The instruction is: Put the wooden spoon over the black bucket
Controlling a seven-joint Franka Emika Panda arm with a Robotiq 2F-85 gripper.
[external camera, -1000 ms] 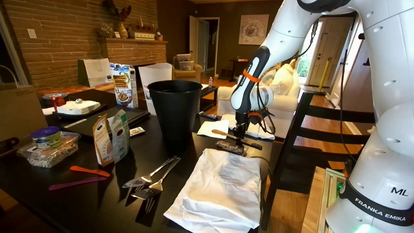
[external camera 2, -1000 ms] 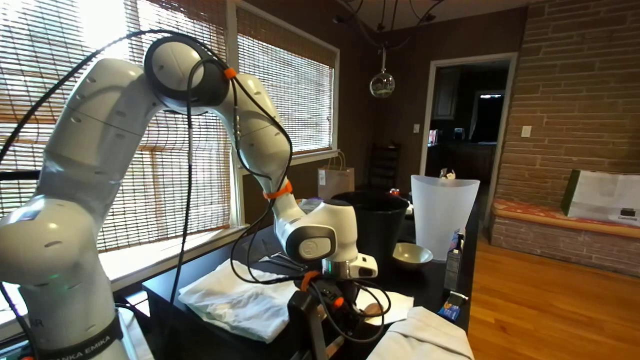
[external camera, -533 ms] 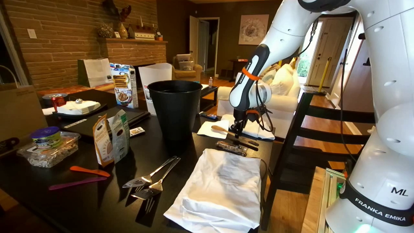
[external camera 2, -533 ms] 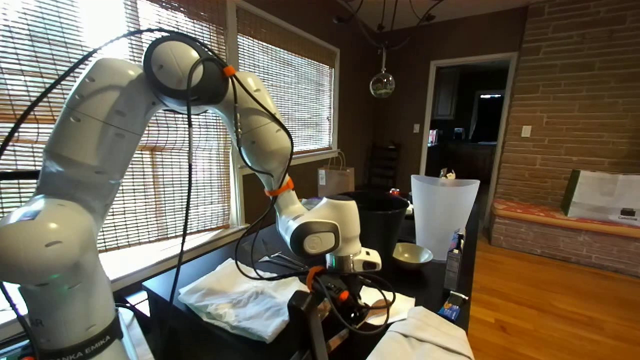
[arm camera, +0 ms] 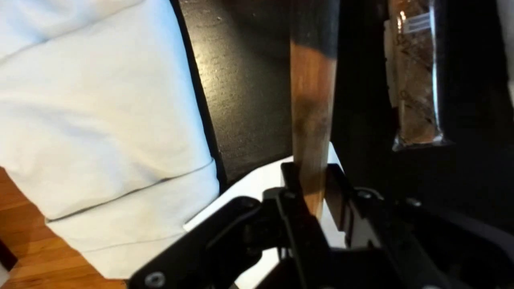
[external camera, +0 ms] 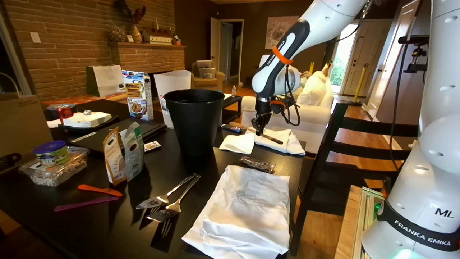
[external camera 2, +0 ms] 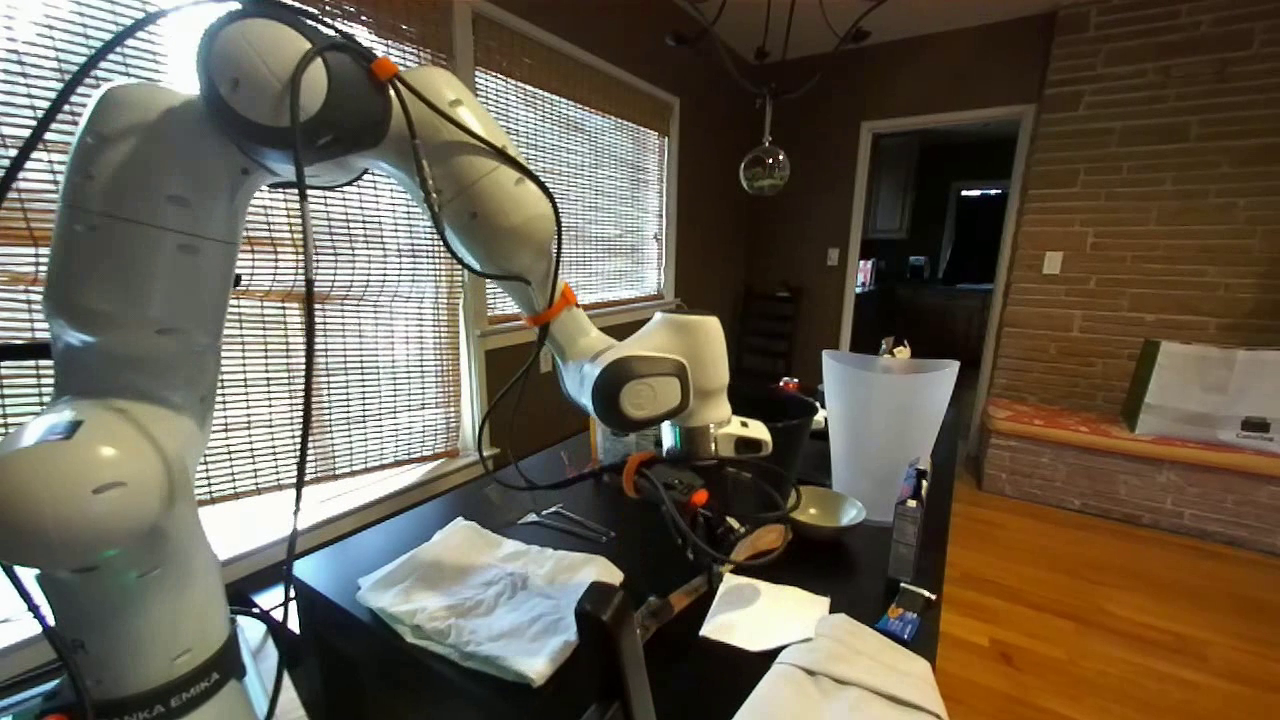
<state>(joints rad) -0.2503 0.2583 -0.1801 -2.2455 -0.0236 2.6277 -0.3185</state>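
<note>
The wooden spoon (external camera: 274, 139) is off the table, above the white paper and folded cloth. Its handle (arm camera: 313, 92), with a dark end, runs through my jaws in the wrist view. Its bowl (external camera 2: 764, 541) shows beyond my gripper in an exterior view. My gripper (arm camera: 312, 176) is shut on the handle; in an exterior view my gripper (external camera: 259, 131) points down, right of the bucket. The black bucket (external camera: 194, 126) stands upright on the table, apart from spoon and gripper. In an exterior view the bucket (external camera 2: 795, 425) is partly hidden behind my arm.
A wrapped bar (external camera: 257, 164) and a white cloth (external camera: 244, 212) lie nearer the robot. White paper (external camera 2: 765, 612) and a folded cloth (external camera 2: 850, 675) lie below the spoon. A bowl (external camera 2: 826, 510) and a white bin (external camera 2: 885, 430) stand by the bucket. A chair (external camera: 334, 151) stands alongside.
My gripper has risen from the table with the spoon's handle in it. The spoon has lifted off the table and moved away from the wrapped bar. The bucket has not moved.
</note>
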